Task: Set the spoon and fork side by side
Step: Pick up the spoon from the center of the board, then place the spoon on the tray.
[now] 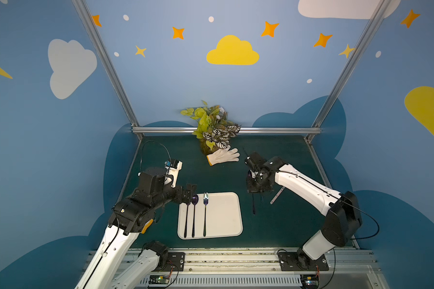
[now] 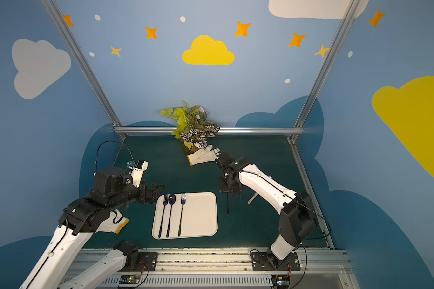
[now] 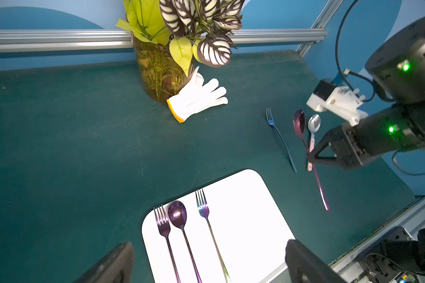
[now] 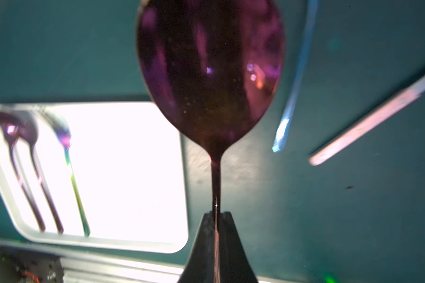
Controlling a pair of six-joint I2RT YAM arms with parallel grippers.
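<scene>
Purple spoon [image 4: 210, 73] is clamped in the right gripper [image 4: 216, 214], maybe in the air. The left gripper [image 3: 207, 256] has its fingers [image 3: 304, 259] apart. Next, lay it beside the right-hand fork [image 3: 203, 209].

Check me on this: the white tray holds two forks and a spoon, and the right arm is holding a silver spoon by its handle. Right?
Not quite. The right wrist view shows the right arm's fingers pinching the dark purple spoon. The silver spoon lies unheld on the green mat. What you said about the white tray is right.
</scene>
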